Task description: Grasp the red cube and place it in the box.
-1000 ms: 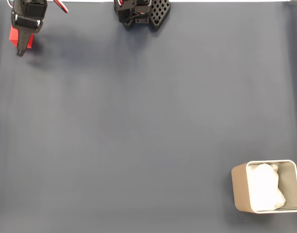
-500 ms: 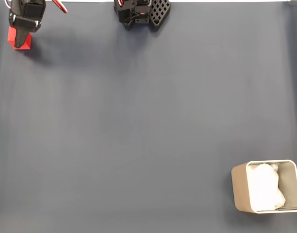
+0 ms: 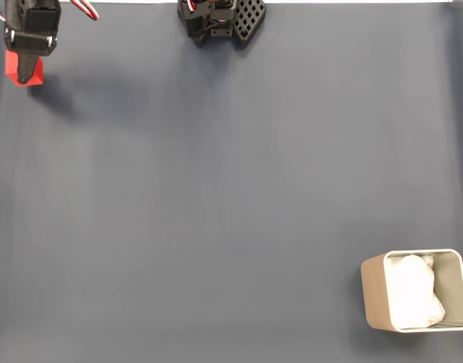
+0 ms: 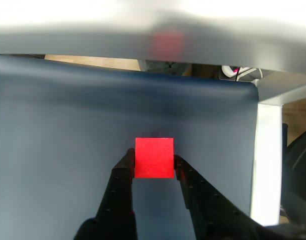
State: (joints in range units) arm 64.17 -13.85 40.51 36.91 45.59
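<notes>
One red cube (image 4: 153, 158), and your gripper (image 4: 153, 167) has it clamped at the mat's (image 3: 216, 197) top-left corner, shifted further left since earlier; the box (image 3: 372, 293) hasn't moved from bottom right.

fixed view straight down, far; wrist view close, both sharing red cube (image 3: 23, 70)

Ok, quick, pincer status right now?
Pincer: shut on the red cube, fingers pressed against both its sides in the wrist view.
</notes>
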